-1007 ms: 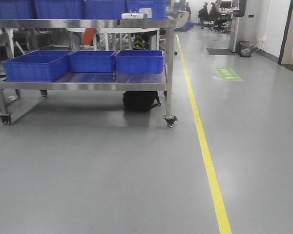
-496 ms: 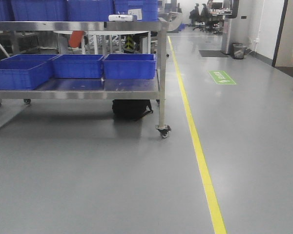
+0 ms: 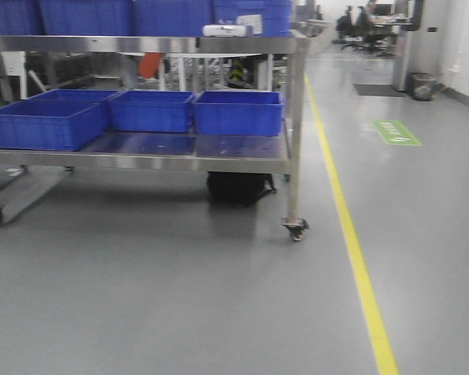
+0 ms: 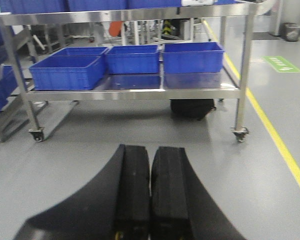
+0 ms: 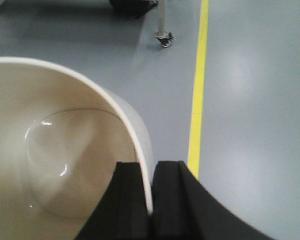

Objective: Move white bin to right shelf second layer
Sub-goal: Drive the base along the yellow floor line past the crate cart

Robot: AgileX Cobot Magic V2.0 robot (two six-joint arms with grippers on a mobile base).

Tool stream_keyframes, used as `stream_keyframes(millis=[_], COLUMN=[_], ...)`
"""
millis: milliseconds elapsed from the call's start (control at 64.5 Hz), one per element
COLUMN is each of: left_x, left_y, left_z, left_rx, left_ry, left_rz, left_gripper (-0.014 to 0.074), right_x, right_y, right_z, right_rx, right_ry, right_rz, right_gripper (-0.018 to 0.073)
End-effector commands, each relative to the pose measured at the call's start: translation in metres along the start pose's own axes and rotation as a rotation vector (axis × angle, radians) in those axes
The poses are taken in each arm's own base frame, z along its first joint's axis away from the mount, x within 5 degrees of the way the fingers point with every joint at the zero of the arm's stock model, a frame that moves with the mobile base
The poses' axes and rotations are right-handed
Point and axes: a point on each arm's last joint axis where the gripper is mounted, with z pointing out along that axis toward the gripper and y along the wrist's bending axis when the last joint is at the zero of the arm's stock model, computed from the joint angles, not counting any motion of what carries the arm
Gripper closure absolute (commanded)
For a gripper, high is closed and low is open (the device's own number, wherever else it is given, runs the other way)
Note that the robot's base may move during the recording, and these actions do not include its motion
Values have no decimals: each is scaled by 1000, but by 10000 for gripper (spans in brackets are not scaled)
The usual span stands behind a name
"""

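In the right wrist view my right gripper (image 5: 151,172) is shut on the rim of the white bin (image 5: 55,155). The bin is cream-white, glossy and empty, and it hangs above the grey floor. One finger is inside the wall and one is outside. In the left wrist view my left gripper (image 4: 150,160) is shut and holds nothing, its pads pressed together above the floor. The right shelf with roller tracks is out of view. Neither gripper shows in the front view.
A wheeled steel cart (image 3: 293,94) stands ahead with three blue crates (image 3: 238,113) on its lower shelf and a black bag (image 3: 236,189) under it. A yellow floor line (image 3: 358,266) runs along the right. A caster (image 5: 164,39) and the line (image 5: 197,100) show below the bin.
The front view has swung left between the last two frames: the cart and yellow line now sit further right. The cart looks nearer than a second ago.
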Motion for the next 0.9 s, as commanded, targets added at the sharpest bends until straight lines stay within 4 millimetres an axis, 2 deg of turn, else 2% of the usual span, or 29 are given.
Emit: stream_keyframes(millis=[0,883], left_x=[4,4], left_y=[0,0], left_z=[1,1], left_rx=[2,2], left_ry=[-62,-62], left_rz=[-11,-11], left_gripper=[512,512], right_x=[-15,-15], right_y=[1,1], right_z=[-5,-5], right_rx=[-4,-4], right_ry=[-115,-115], right_rz=[5,5], right_gripper=[473,473])
